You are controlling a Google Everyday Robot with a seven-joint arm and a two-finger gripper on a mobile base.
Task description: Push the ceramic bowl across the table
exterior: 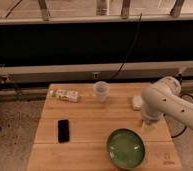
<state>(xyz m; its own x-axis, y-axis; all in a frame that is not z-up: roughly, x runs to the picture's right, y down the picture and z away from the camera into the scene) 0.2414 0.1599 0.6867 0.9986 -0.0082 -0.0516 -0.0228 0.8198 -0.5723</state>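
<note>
The ceramic bowl (126,148), wide, shallow and glossy green, sits on the light wooden table (90,117) near its front edge, right of centre. My white arm (165,102) reaches in from the right. The gripper (148,125) hangs below it, well above the tabletop, and appears close to the bowl's upper right rim. Most of the gripper is hidden by the arm. It does not touch the bowl.
A clear plastic cup (101,91) stands at the back centre. A snack package (67,95) lies at the back left, a black phone (63,130) at the left, and a small white object (136,103) beside the arm. A dark wall with cables runs behind the table.
</note>
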